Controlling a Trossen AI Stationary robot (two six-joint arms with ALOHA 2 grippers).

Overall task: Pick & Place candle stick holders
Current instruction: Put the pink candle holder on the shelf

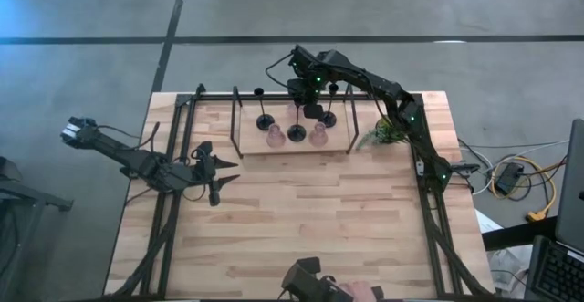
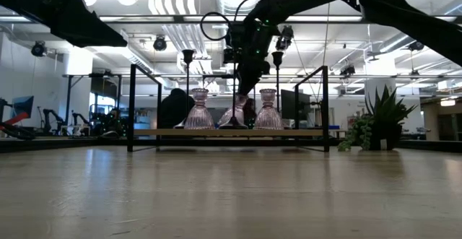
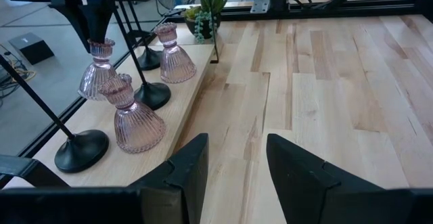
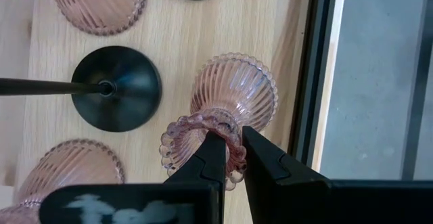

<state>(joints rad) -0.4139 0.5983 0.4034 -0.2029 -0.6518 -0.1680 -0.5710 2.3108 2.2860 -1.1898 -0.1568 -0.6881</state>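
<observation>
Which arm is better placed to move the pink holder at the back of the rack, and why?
The right arm. Its pincer is already closed on the rim of that pink candle stick holder on the rack shelf. The left pincer waits open over bare table, away from the rack.

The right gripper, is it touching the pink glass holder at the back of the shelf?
Touching. In the right wrist view the right gripper has its fingers closed on the beaded rim of the pink glass holder.
</observation>
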